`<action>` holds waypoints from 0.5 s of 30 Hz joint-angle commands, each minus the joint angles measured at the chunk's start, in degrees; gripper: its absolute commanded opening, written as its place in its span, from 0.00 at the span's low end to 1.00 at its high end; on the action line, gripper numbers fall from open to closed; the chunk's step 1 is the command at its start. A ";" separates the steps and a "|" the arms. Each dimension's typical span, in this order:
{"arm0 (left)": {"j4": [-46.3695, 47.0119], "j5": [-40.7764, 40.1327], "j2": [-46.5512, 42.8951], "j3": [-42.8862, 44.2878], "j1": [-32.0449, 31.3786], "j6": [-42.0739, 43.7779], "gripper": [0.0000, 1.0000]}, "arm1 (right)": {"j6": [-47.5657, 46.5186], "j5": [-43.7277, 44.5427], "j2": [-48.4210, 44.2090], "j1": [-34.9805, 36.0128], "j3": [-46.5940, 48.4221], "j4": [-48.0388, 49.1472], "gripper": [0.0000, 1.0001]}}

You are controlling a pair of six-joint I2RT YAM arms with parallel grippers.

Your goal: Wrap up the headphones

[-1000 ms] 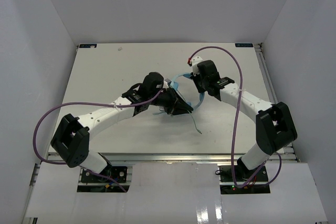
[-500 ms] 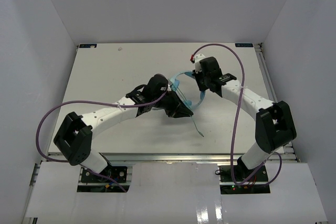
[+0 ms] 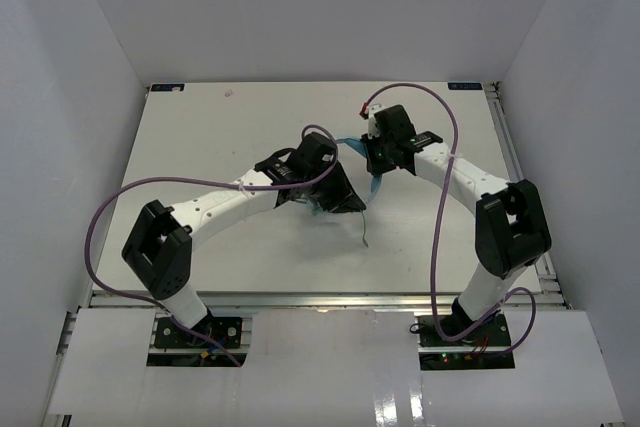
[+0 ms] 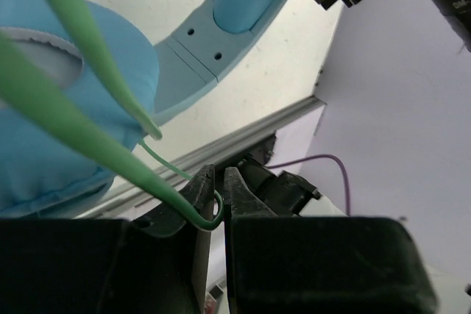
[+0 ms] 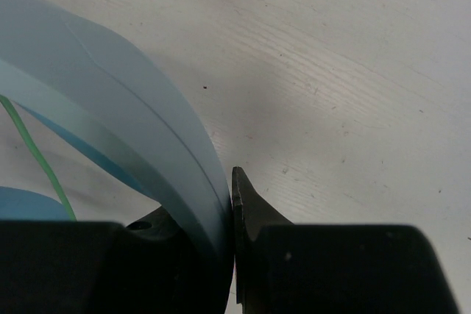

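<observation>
Headphones [image 3: 347, 142] sit mid-table [image 3: 200, 147] at the centre of the top view, held between both arms. Left gripper [image 4: 218, 190] is pinched tight on the pale green cable [image 4: 73, 126]. Right gripper [image 5: 229, 207] is clamped on the light blue headband [image 5: 140, 130]. Versus 0.5 s ago, the left gripper has moved lower and the cable tail has shifted left. Padded earcup [image 4: 44, 159] fills the left of the left wrist view, with the cable crossing it.

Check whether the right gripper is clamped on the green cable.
No: the right gripper grips the blue headband; the green cable runs clear of it.

Headphones [image 3: 374, 185], seemingly aloft, over table [image 3: 200, 147]
</observation>
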 commanded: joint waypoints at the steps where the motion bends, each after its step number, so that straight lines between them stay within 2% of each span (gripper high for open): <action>1: -6.56 -5.75 0.78 4.10 -0.32 8.06 0.21 | 4.82 -4.93 1.61 -1.68 5.87 1.56 0.08; 11: -8.81 -8.00 0.70 5.07 -0.34 12.34 0.20 | 5.08 -6.43 4.53 -4.92 6.89 1.60 0.08; 15: -9.22 -8.44 1.10 5.33 -0.34 12.96 0.27 | 5.02 -6.52 4.74 -5.22 6.89 1.62 0.08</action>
